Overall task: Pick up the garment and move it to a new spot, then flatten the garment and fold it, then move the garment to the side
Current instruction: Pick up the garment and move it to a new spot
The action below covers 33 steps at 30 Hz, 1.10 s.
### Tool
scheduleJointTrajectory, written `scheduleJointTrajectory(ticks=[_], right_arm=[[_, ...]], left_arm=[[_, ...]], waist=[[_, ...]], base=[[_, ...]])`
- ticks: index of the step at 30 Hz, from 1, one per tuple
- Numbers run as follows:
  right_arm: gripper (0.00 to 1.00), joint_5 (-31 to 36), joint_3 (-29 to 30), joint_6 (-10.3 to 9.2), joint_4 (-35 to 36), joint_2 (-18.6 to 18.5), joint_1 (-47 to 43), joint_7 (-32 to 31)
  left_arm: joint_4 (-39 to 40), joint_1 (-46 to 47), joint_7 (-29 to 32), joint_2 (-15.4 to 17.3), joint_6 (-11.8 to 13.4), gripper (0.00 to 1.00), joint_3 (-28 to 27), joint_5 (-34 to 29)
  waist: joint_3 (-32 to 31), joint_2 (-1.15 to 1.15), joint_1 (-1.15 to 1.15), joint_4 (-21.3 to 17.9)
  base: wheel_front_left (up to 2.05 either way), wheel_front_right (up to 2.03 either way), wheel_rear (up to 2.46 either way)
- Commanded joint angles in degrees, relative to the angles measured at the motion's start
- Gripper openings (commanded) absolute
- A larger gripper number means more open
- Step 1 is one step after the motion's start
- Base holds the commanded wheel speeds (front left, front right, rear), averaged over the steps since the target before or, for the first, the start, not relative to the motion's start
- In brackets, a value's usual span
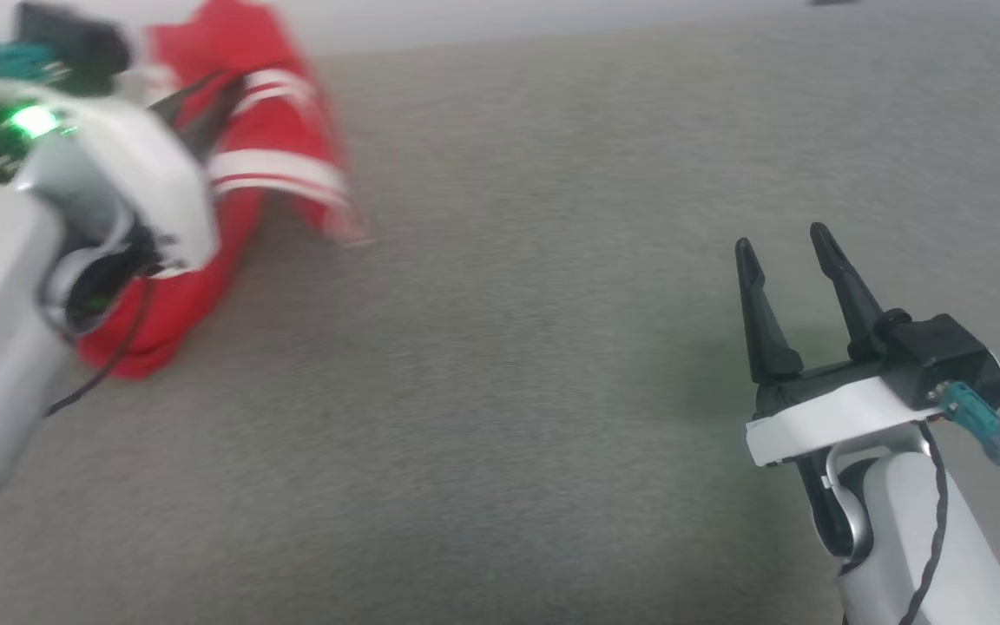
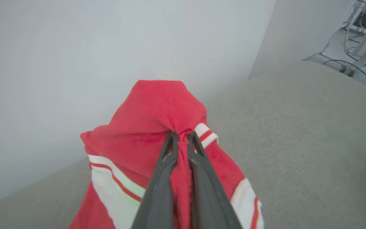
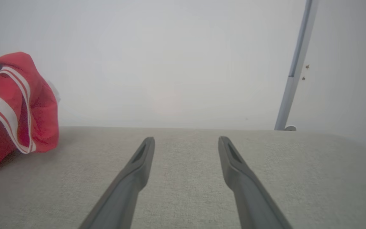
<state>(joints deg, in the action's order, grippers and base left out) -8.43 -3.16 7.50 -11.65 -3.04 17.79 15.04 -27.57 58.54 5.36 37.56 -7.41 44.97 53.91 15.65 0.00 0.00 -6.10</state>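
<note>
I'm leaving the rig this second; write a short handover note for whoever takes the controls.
Left pincer: shut on a bunched fold of the soft red fabric garment with white striped panels, holding it up; its lower end seems to rest on the grey fabric surface.
Right pincer: open, empty, apart from the garment.
Done: garment grasped.
Remaining: place it at a new spot, flatten, fold, move aside.
</note>
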Motion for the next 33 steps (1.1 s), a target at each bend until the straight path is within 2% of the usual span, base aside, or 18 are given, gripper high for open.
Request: scheduleJointTrajectory(ticks=[1,6,8,11,16,22,26,32,33], right_arm=[[1.00,-0.48,0.13,-0.02,0.20,0.15,-0.42,0.19],[1.00,-3.29,0.60,-0.02,1.14,0.17,-0.76,0.19],[1.00,-4.51,0.65,-0.02,1.41,0.17,-0.68,0.19],[1.00,-6.10,0.90,-0.02,1.74,0.19,-0.34,0.19],[1.00,-9.00,0.87,-0.01,2.22,0.21,0.06,0.19],[1.00,-11.39,0.25,-0.01,2.68,0.20,0.03,0.19],[1.00,-12.84,-0.32,-0.01,3.10,0.19,0.45,0.19],[1.00,-14.72,-1.09,-0.01,3.39,0.19,1.03,0.19],[1.00,-14.91,-1.13,-0.01,3.41,0.19,1.16,0.19]], left_arm=[[0.62,0.80,0.26,-0.35,-0.09,0.00,0.50,0.33],[7.03,5.79,3.06,-4.71,-0.09,0.00,5.18,2.75],[9.16,7.36,4.25,-6.45,-0.09,0.00,6.93,5.73],[10.26,9.06,5.79,-7.17,-0.09,0.00,10.42,7.63],[6.45,9.75,7.96,-4.33,-0.09,0.00,17.81,7.94],[0.12,11.27,11.81,-0.45,-0.09,0.00,26.54,3.93],[-2.22,10.74,16.58,0.89,-0.08,0.00,28.48,1.37],[-2.87,5.15,25.45,2.56,0.11,0.00,30.05,-4.13],[-2.97,4.60,25.83,2.81,0.12,0.09,30.23,-4.18]], waist=[[0.50,0.00,0.00,-2.85],[2.77,0.00,0.00,-8.40],[3.87,0.00,0.00,-10.53],[5.44,0.00,0.00,-13.40],[7.33,0.00,0.00,-17.42],[9.06,0.00,0.00,-20.17],[10.70,0.00,0.00,-21.54],[13.15,0.00,0.00,-23.15],[13.42,0.00,0.00,-23.25]], base=[[0.00,0.00,0.00],[0.00,0.00,0.00],[0.00,0.00,0.00],[0.00,0.00,0.00],[0.00,0.00,0.00],[0.00,0.00,0.00],[0.00,0.00,0.00],[0.00,0.00,0.00],[0.00,0.00,0.00]])
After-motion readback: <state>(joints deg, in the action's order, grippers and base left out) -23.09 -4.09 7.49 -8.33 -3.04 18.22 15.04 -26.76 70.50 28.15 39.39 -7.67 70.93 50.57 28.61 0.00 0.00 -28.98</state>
